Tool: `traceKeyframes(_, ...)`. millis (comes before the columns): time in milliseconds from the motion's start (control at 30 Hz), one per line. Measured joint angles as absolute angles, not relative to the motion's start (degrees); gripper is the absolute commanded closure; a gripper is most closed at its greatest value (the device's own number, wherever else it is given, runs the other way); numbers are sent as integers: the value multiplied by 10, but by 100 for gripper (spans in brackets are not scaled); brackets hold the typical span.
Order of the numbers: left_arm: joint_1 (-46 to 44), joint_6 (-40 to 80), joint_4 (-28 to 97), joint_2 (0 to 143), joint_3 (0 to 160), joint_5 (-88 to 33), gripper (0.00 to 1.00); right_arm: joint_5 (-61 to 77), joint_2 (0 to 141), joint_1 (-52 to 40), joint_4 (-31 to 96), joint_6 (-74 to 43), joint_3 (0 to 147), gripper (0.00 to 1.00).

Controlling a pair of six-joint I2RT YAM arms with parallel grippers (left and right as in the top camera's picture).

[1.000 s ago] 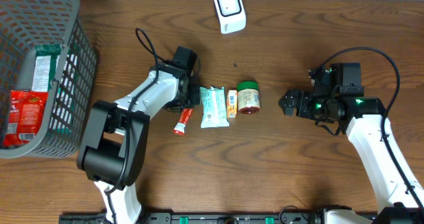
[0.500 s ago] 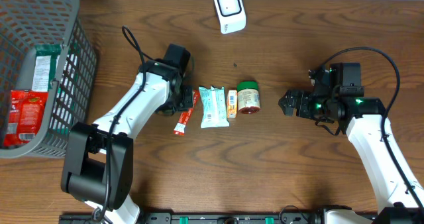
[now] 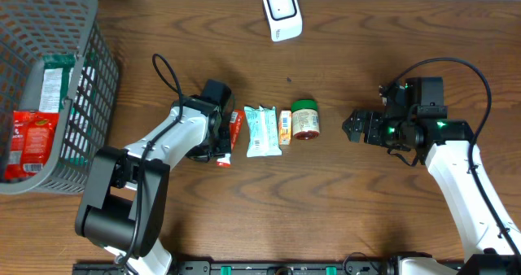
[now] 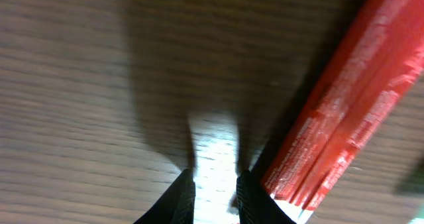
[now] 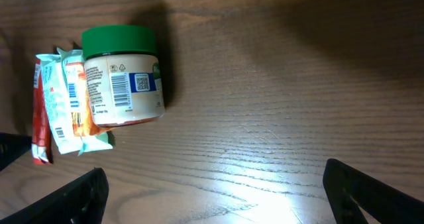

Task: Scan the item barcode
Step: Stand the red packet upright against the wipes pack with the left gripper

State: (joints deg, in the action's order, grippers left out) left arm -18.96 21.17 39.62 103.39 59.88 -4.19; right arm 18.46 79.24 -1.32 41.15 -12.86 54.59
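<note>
The slim red pack [image 4: 338,111] lies flat on the bench [image 3: 269,210], at the left end of a row of 4 items, just beside a teal packet [image 3: 260,131]. The left hand [image 4: 213,194] hangs low over the wood right beside it. Its fingers are almost closed, with a thin strip of bare bench between them, and it grasps nothing. The right hand [image 3: 352,127] is spread wide and empty, well apart from the green-lidded jar [image 3: 306,119].

The pack looks light, thin and glossy, so probably slippery and a little bendy. Pinching it across its narrow width near the middle seems safest. I cannot tell where its barcode sits. The white scanner [image 3: 282,12] stands at the bench's far edge.
</note>
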Motion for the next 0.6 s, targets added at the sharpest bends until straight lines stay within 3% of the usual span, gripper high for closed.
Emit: traceKeyframes(600,-190,212,327,1034,599,-103,75,185,792,-13,411,-129,546,1)
